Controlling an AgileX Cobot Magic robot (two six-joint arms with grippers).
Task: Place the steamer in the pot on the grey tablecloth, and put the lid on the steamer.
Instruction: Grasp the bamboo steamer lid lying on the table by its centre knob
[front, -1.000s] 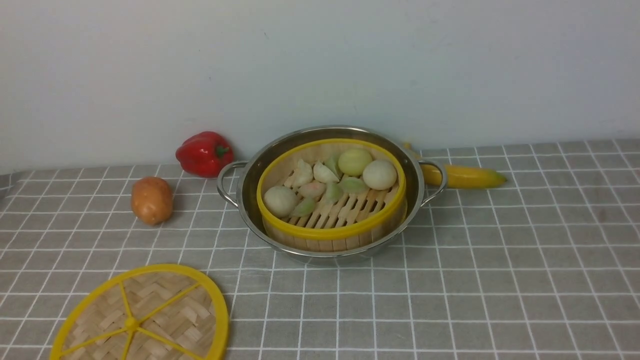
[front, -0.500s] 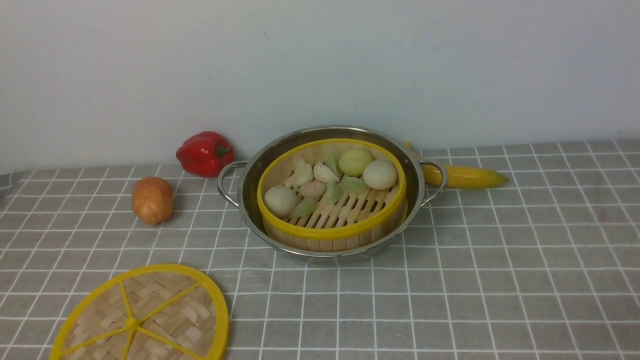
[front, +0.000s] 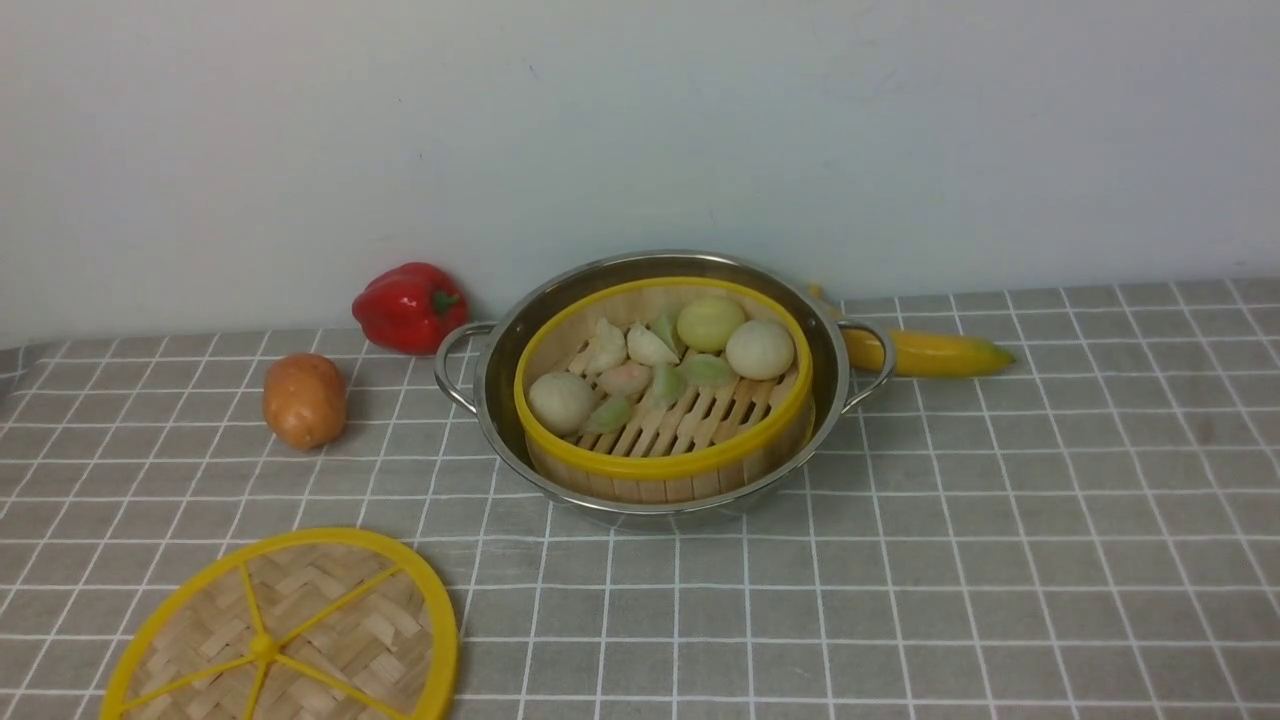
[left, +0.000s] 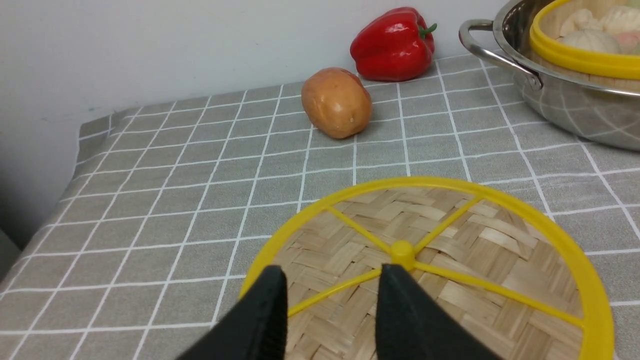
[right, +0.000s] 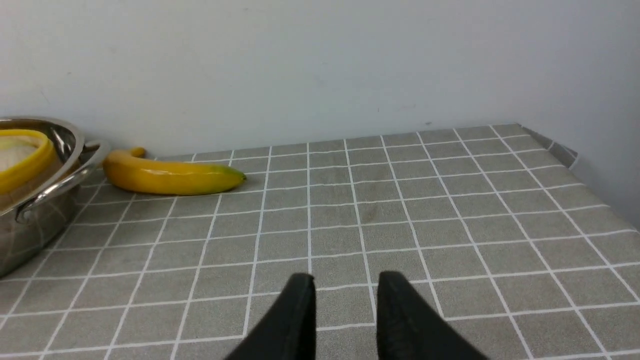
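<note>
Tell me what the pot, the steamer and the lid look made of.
The pot: polished metal, likely stainless steel; its wall mirrors the grey tablecloth grid. The steamer: pale wooden or bamboo slats under a glossy yellow rim, probably plastic. The lid: woven bamboo-like strips, matte, with yellow plastic-looking rim and spokes.

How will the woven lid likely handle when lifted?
The lid looks stiff: a thick yellow rim and spokes brace the weave. Probably light, being thin bamboo. Lying flat on the grey tablecloth, its edge may be awkward to pinch.
</note>
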